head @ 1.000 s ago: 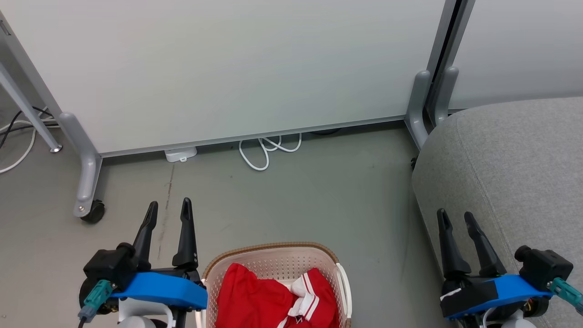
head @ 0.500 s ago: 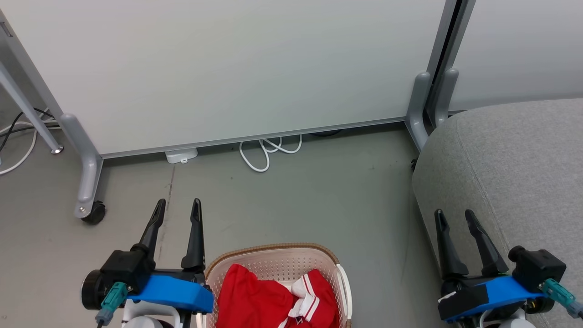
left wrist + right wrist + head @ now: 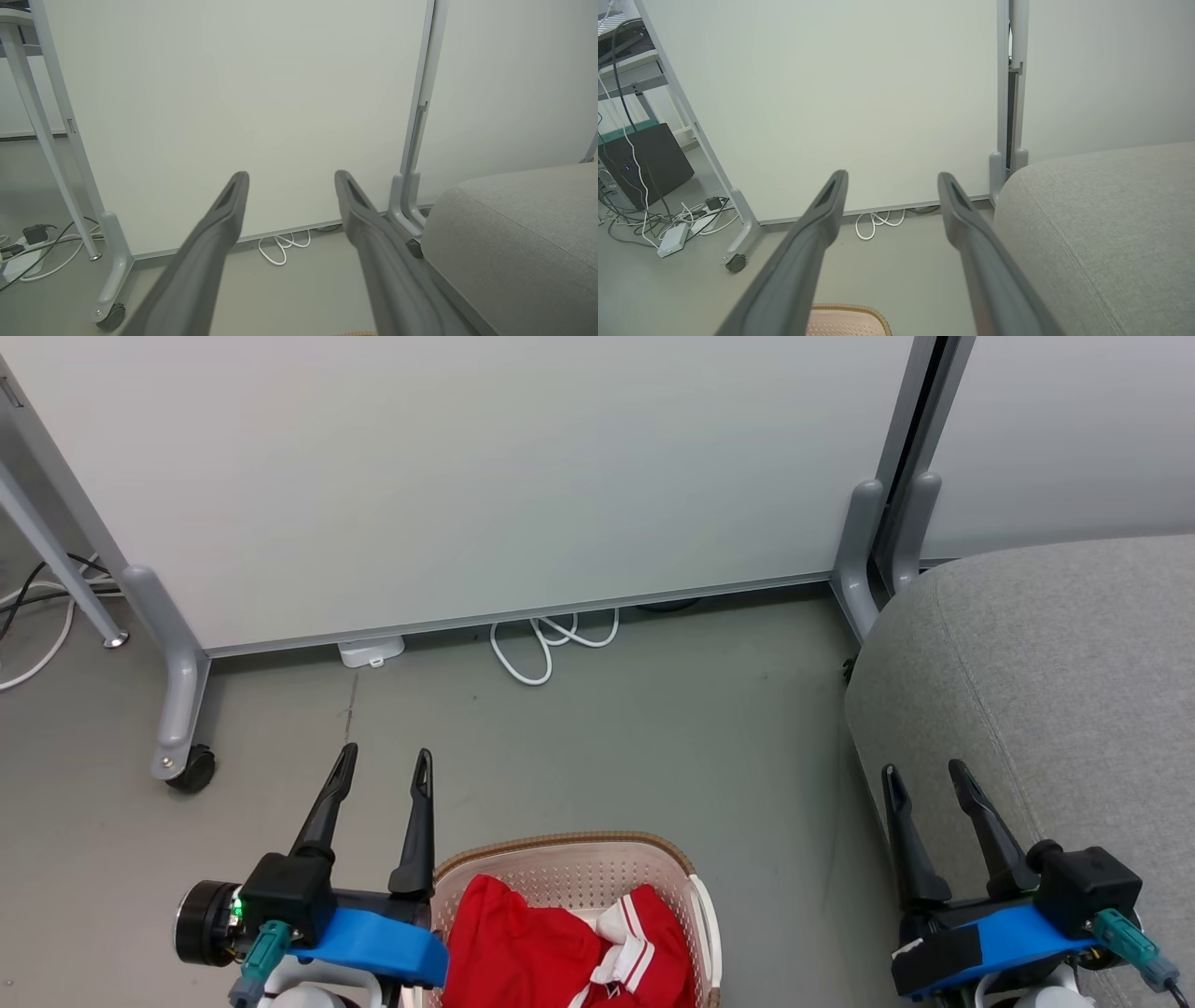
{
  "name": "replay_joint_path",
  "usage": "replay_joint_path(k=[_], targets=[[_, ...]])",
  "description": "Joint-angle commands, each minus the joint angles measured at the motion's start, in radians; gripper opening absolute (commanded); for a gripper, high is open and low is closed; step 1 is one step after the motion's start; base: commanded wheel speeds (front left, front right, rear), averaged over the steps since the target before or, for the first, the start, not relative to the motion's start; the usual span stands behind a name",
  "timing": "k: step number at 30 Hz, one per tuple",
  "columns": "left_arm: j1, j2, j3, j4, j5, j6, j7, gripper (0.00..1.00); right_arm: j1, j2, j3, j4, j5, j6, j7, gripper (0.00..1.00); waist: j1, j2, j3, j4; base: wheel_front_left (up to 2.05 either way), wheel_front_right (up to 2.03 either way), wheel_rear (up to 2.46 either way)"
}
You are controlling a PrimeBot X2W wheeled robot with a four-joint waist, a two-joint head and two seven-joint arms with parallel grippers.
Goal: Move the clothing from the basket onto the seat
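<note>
Left gripper [image 3: 387, 752]: is hovering with its two dark fingers spread apart and nothing between them, just beside the basket's left rim; in its own wrist view [image 3: 290, 175] it is pointing toward the partition.
Right gripper [image 3: 922, 768]: is hanging released as well, fingers parted and empty, showing against the seat's rounded left edge; its wrist view [image 3: 892, 174] is facing the same partition.
Clothing [image 3: 532, 952]: is lying bunched inside the basket, red fabric with white striped trim toward the basket's right side.
Basket [image 3: 560, 841]: is sitting on the floor [image 3: 653, 737] between the two grippers, well apart from the seat.
Seat [image 3: 1055, 663]: is taking up the floor's right side, with its left edge facing the basket.
Between basket and seat: a strip of bare grey floor is lying there.
Partition [image 3: 467, 476]: is standing along the floor's far edge, carried on grey feet [image 3: 866, 551].
Caster [image 3: 191, 770]: is resting near the left gripper's fingertips.
White cable [image 3: 541, 653]: is looping out from under the partition, beside a small white box [image 3: 372, 651].
Far left: more cables [image 3: 644, 214] and a black case [image 3: 642, 158] are sitting on the floor.
</note>
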Motion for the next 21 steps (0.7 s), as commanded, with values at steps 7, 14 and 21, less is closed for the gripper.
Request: replay_joint_path(k=[7, 14, 21], targets=[[-0.010, 0.002, -0.008, 0.005, 0.056, -0.006, -0.020, 1.00, -0.007, -0.007, 0.003, -0.003, -0.056, 0.002, -0.018, 1.00, 0.0000, -0.0001, -0.001, -0.002, 0.00, 0.00, 0.00], [-0.012, 0.002, -0.011, 0.012, 0.067, -0.011, -0.025, 1.00, -0.009, -0.007, 0.001, 0.000, -0.074, 0.002, -0.023, 1.00, 0.0000, -0.0001, -0.002, -0.001, 0.00, 0.00, 0.00], [-0.009, 0.001, -0.010, 0.025, 0.046, -0.013, -0.025, 1.00, -0.005, -0.007, 0.003, 0.003, -0.066, 0.002, -0.023, 1.00, 0.0000, -0.0001, -0.004, -0.001, 0.00, 0.00, 0.00]])
